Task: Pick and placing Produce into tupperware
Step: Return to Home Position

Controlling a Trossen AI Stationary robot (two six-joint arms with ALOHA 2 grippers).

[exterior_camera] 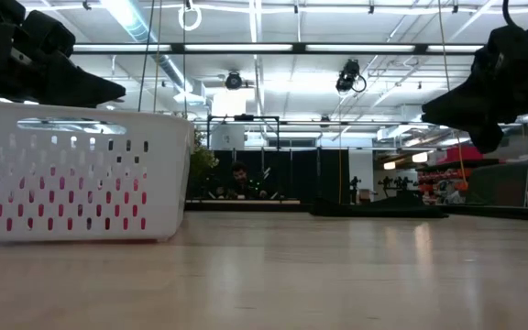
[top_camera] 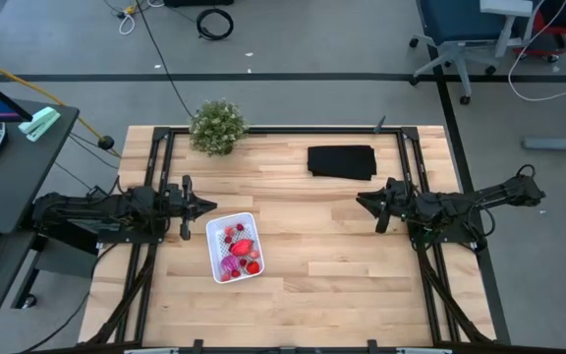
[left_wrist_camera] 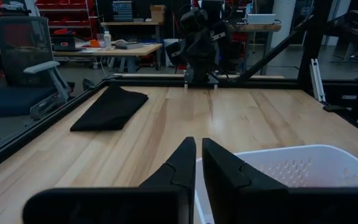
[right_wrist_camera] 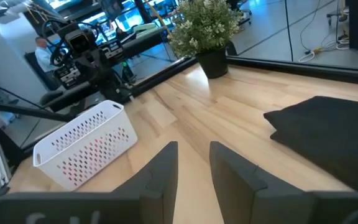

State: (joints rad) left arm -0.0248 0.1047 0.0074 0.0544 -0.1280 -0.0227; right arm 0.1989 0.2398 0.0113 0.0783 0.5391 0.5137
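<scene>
- The light wooden plank desk (top_camera: 342, 265) is edged by a black metal frame (top_camera: 293, 129).
- A white rectangular plastic container (exterior_camera: 71, 174) with rounded corners and slotted walls stands flat on the desk's left half, nearer the front edge and slightly skewed to the planks.
- A flat, folded black cloth (top_camera: 342, 161) lies toward the far edge, right of centre, well apart from the container.
- A bushy green potted plant (top_camera: 216, 126) stands upright at the far edge, left of centre, beyond the container.

Matte black arms (top_camera: 96, 211), tapered black fingers (left_wrist_camera: 182, 168)
</scene>
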